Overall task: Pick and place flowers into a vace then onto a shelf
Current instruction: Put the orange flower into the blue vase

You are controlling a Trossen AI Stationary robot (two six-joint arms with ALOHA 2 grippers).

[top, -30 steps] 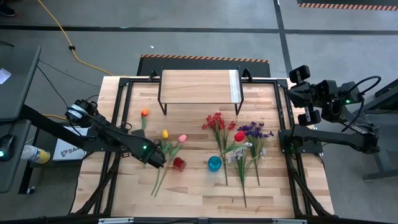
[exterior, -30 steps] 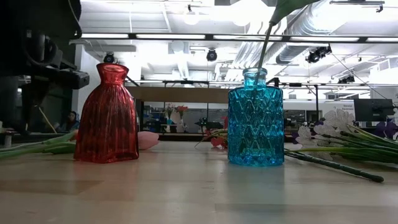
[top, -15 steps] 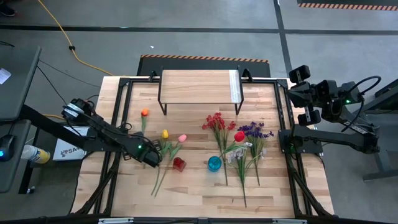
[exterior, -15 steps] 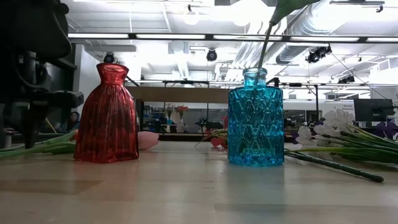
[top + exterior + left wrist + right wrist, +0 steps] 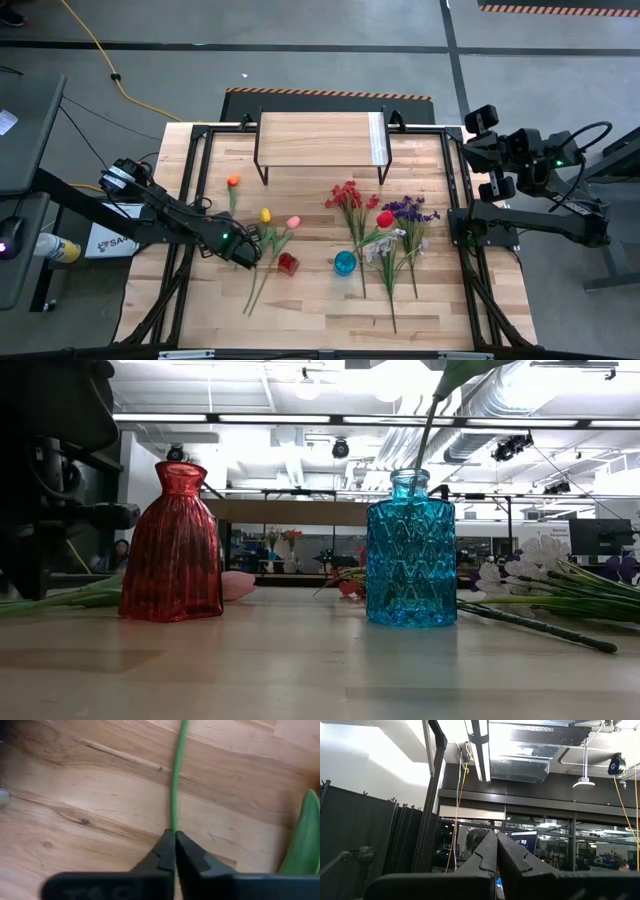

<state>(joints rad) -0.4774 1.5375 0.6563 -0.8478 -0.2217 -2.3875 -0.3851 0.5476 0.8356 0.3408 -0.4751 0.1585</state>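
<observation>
My left gripper point(image 5: 246, 257) is low over the table, left of the red vase point(image 5: 288, 264), and shut on a green tulip stem point(image 5: 175, 780). The stems of the yellow tulip point(image 5: 265, 214) and the pink tulip point(image 5: 293, 222) pass close by; the stem it holds is the orange tulip's. The orange bloom point(image 5: 232, 181) lies farther back. A red tulip point(image 5: 384, 219) stands in the blue vase point(image 5: 345, 263). The red cluster point(image 5: 348, 195), the purple spray point(image 5: 410, 210) and the whitish spray point(image 5: 380, 247) lie flat. The shelf point(image 5: 320, 138) stands at the far edge. My right gripper point(image 5: 496, 840) is shut and empty, raised off the table's right side. My left gripper pinches the thin green stem point(image 5: 173, 826) between its two fingertips point(image 5: 165, 851), which come from above and slant down. The fingers lie in line with the stem in the wrist view. The stem beyond the fingers lies flat on the wooden tabletop.
The red vase point(image 5: 172, 545) and the blue vase point(image 5: 411, 550) stand close together in the table's middle. A green leaf point(image 5: 302, 837) lies beside the held stem. Black frame rails point(image 5: 195, 180) run along both table sides. Bare wood shows near the front edge point(image 5: 320, 320).
My left gripper has gone down toward the table, to the tulip stems beside the red vase. Over the last half second it has stayed about where it is.
</observation>
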